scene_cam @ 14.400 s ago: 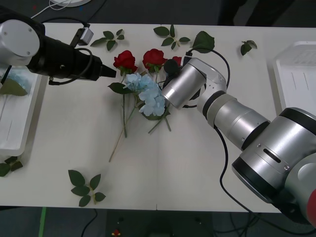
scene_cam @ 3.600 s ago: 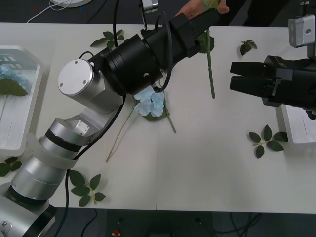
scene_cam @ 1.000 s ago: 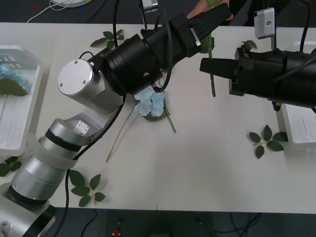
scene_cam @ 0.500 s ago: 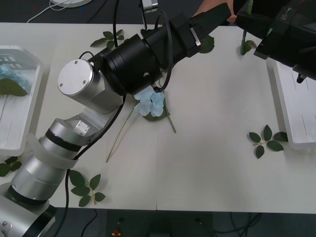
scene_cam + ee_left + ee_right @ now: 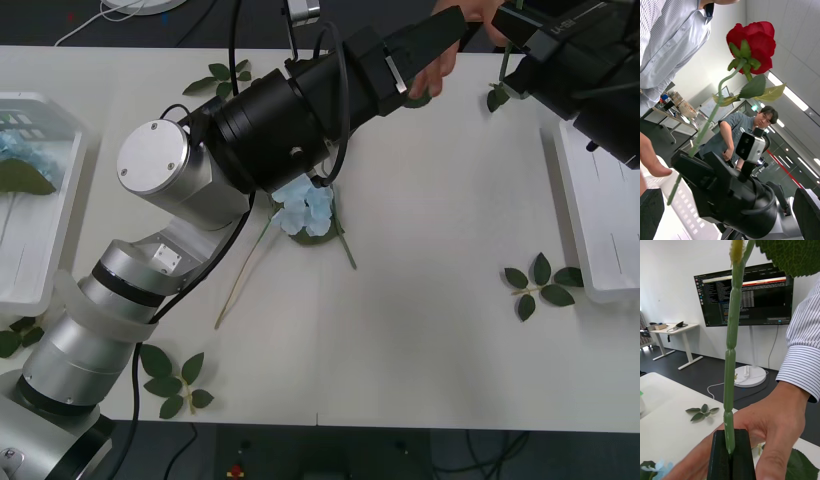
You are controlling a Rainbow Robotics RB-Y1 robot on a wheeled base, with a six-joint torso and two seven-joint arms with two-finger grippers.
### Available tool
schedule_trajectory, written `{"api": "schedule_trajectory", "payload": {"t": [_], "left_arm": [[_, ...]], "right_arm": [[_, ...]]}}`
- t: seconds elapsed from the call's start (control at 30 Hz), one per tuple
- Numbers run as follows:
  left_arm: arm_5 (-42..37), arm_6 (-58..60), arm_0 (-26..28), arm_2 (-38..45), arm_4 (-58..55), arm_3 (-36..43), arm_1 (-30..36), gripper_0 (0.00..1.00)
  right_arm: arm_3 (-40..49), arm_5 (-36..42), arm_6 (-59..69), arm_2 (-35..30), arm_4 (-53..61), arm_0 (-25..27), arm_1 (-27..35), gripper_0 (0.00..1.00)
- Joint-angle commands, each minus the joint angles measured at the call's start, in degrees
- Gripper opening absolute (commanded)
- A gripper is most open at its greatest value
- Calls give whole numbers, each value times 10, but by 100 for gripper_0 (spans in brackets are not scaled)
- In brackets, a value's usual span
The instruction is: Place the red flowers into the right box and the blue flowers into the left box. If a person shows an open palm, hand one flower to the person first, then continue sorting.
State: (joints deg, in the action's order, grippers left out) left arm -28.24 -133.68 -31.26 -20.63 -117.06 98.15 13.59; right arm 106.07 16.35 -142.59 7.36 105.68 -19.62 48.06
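My right gripper [image 5: 515, 32] is up at the table's far right, shut [image 5: 729, 450] on the green stem [image 5: 730, 371] of a red flower [image 5: 752, 39], which stands upright above it. A person's hand [image 5: 432, 72] in a striped sleeve [image 5: 805, 352] is right behind that gripper, fingers spread. My left gripper [image 5: 445, 25] reaches to the far edge beside the hand; it is open and holds nothing [image 5: 730, 213]. A blue flower [image 5: 308, 210] lies mid-table, partly under my left arm. Another blue flower [image 5: 18, 150] lies in the left box [image 5: 60, 230]. The right box [image 5: 570, 210] is at the right edge.
Loose leaf sprigs lie at the right [image 5: 540, 280], near the front left [image 5: 172, 380], at the far side [image 5: 225, 75] and beside my right gripper [image 5: 497, 97]. My left arm [image 5: 270, 120] crosses the table's left half, hiding what lies under it.
The red flower passed from my left gripper to my right, which carried it up to the far right. The person's hand has come down between the two grippers.
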Motion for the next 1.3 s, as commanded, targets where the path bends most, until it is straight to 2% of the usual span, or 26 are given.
{"api": "schedule_trajectory", "payload": {"t": [0.03,0.3,0.73,0.77,0.8,0.83,0.87,0.9,1.3], "left_arm": [[5,-33,-27,-6,-6,21,-10,100],[5,-33,-27,-6,-6,21,-10,100],[5,-33,-27,-6,-6,21,-10,100],[5,-33,-27,-6,-6,21,-10,100],[5,-33,-27,-6,-6,21,-10,100],[5,-33,-27,-6,-6,21,-10,100],[5,-33,-27,-6,-6,21,-10,100],[5,-33,-27,-6,-6,21,-10,100],[5,-33,-27,-6,-6,21,-10,100]], "right_arm": [[-28,-12,-15,15,-35,-50,-33,0],[-63,-13,-13,15,-89,-83,-69,0],[-66,-12,-13,19,-89,-84,-75,0],[-66,-12,-13,19,-90,-84,-75,6],[-66,-12,-13,19,-89,-84,-75,45],[-66,-12,-14,19,-89,-84,-75,78],[-66,-12,-15,19,-90,-84,-75,96],[-66,-12,-15,19,-90,-84,-75,100],[-66,-12,-13,19,-89,-83,-75,100]]}}
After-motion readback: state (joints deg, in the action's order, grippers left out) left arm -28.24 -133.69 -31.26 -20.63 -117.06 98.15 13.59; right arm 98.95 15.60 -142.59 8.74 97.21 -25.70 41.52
